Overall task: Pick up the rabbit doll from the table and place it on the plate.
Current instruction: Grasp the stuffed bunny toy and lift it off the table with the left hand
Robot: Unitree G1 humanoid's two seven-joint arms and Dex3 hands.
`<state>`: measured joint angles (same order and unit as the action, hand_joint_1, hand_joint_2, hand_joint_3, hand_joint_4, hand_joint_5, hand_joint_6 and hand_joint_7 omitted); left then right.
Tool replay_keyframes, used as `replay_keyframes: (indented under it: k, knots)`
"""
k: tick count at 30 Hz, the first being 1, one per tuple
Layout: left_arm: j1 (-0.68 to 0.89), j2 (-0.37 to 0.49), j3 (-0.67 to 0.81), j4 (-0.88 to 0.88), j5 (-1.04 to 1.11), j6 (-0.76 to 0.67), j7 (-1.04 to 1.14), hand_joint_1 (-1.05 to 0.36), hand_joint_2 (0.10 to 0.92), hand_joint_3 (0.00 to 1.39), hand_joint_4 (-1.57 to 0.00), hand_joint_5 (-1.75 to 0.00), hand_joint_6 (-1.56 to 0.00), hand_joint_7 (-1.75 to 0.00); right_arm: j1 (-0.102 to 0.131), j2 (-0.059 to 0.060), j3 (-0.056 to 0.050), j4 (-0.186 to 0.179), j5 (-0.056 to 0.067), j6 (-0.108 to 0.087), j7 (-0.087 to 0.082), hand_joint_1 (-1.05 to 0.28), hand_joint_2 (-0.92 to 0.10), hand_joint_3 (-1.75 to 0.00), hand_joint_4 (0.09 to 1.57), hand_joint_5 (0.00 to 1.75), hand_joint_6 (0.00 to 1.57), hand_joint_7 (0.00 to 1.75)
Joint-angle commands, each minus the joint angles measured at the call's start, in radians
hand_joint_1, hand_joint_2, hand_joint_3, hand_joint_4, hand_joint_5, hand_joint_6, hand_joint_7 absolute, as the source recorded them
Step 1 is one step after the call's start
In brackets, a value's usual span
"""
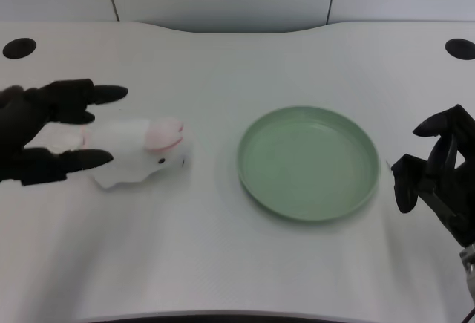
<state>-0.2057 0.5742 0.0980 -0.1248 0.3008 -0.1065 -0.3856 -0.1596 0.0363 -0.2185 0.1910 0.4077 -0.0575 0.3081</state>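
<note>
White table (pixel 223 263), big and flat under everything. Green plate (pixel 308 162) right of centre, nothing on it. My left hand (pixel 44 131) at far left, fingers spread in the air well above the rabbit doll's (pixel 137 152) rear end, not clamped yet. Doll lies on the table, well apart from plate. Grasp, lift, placing all left to do
</note>
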Motion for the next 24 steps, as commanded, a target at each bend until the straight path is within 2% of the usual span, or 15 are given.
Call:
replay_keyframes:
  k: [1,6,8,10,12,13,15,16,17,18,20,22,24]
  knots:
    - [-0.100,0.065,-0.079,0.094,0.141,-0.034,0.036,-0.73,0.913,0.02,-0.36,-0.03,-0.34,0.00,0.001,-0.014,-0.006,0.003,0.005,-0.005,0.003,-0.54,-0.61,-1.41,1.20,1.75,0.64,1.75]
    - [-0.260,0.093,-0.201,0.256,0.267,-0.051,0.021,-0.87,0.921,0.02,-0.16,0.00,-0.17,0.00,0.001,-0.025,-0.004,0.006,-0.006,-0.006,0.005,-0.53,-0.61,-1.42,1.24,1.75,0.65,1.75]
    - [-0.332,0.080,-0.255,0.329,0.298,-0.017,-0.022,-0.90,0.921,0.03,-0.09,0.00,-0.11,0.00,-0.004,-0.026,-0.007,0.013,-0.002,-0.008,0.008,-0.53,-0.61,-1.42,1.25,1.75,0.65,1.75]
    - [-0.388,0.067,-0.298,0.391,0.317,0.015,-0.060,-0.91,0.908,0.02,-0.03,0.00,-0.07,0.00,-0.008,-0.026,-0.010,0.023,-0.002,-0.021,0.014,-0.54,-0.60,-1.42,1.24,1.75,0.65,1.75]
    - [-0.436,0.047,-0.338,0.470,0.328,0.027,-0.076,-0.91,0.900,0.01,-0.01,0.00,-0.05,0.00,-0.010,-0.022,-0.011,0.026,0.001,-0.023,0.012,-0.54,-0.60,-1.43,1.24,1.75,0.66,1.75]
    - [-0.458,0.037,-0.359,0.515,0.330,0.029,-0.089,-0.92,0.898,0.01,-0.01,0.00,-0.04,0.00,-0.009,-0.022,-0.010,0.026,-0.003,-0.025,0.008,-0.54,-0.59,-1.43,1.24,1.75,0.66,1.75]
    - [-0.497,0.022,-0.395,0.591,0.335,0.038,-0.113,-0.94,0.904,0.01,0.00,0.00,-0.03,0.00,-0.006,-0.023,-0.007,0.020,-0.003,-0.020,0.009,-0.54,-0.60,-1.43,1.24,1.75,0.66,1.75]
    - [-0.514,0.015,-0.412,0.627,0.340,0.037,-0.115,-0.95,0.903,0.01,0.00,0.00,-0.03,0.00,-0.004,-0.025,-0.005,0.017,-0.002,-0.015,0.011,-0.54,-0.60,-1.42,1.25,1.75,0.66,1.75]
    - [-0.528,0.007,-0.427,0.664,0.346,0.032,-0.108,-0.96,0.896,0.00,-0.01,0.00,-0.04,-0.01,-0.002,-0.026,-0.004,0.011,-0.003,-0.007,0.006,-0.55,-0.60,-1.41,1.26,1.75,0.67,1.75]
    - [-0.539,-0.001,-0.440,0.696,0.349,0.026,-0.097,-0.97,0.887,0.00,-0.02,-0.01,-0.05,-0.01,0.000,-0.025,-0.006,0.007,0.002,0.000,0.003,-0.55,-0.60,-1.40,1.27,1.75,0.68,1.75]
    - [-0.571,-0.020,-0.469,0.769,0.360,0.028,-0.095,-0.98,0.883,0.00,-0.02,-0.01,-0.04,-0.01,0.002,-0.023,-0.007,0.009,0.005,-0.007,0.008,-0.54,-0.61,-1.40,1.28,1.75,0.68,1.75]
    - [-0.612,-0.049,-0.490,0.858,0.365,0.034,-0.090,-0.98,0.879,0.00,-0.01,-0.01,-0.03,-0.01,0.004,-0.024,-0.004,0.008,-0.005,-0.017,0.007,-0.54,-0.62,-1.41,1.29,1.75,0.68,1.75]
    - [-0.650,-0.077,-0.510,0.939,0.372,0.036,-0.072,-0.99,0.878,0.00,-0.01,-0.01,-0.04,-0.01,0.006,-0.025,-0.003,0.004,-0.006,-0.012,0.002,-0.54,-0.62,-1.42,1.28,1.75,0.67,1.75]
